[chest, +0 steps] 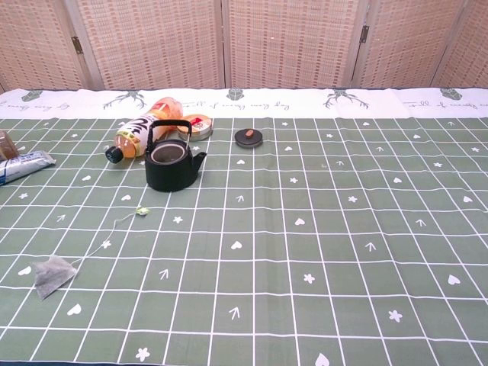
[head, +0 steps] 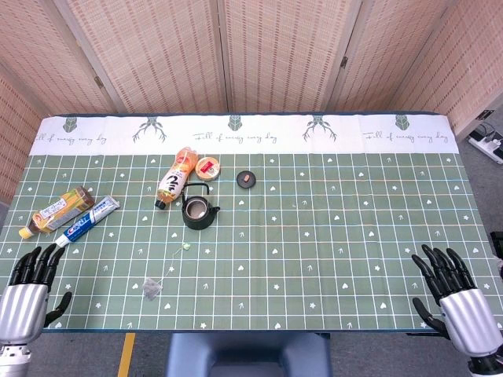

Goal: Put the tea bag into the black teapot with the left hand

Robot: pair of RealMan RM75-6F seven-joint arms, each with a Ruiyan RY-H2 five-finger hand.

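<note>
The tea bag [head: 152, 289] lies flat on the green checked worktop [head: 314, 236], to the right of the left hand [head: 27, 294] and slightly farther from the robot, well apart from it. Its thin string [head: 170, 267] runs away from the bag to a small tag [head: 186, 247]. Beyond the tag, farther from the left hand, stands the black teapot [head: 197, 212], upright with its handle raised and its top open. Its lid [head: 247, 179] rests on the worktop past the teapot and to the right. Just behind the teapot lie an orange bottle [head: 174, 178] on its side and a small round tin [head: 207, 166]. Ahead of the left hand, farther up the worktop, lie a toothpaste tube [head: 86, 221] and a second bottle [head: 57, 210].

The left hand hovers at the near left edge, holding nothing, fingers spread. The right hand [head: 460, 306] sits at the near right edge, also empty with fingers spread, far from everything.
</note>
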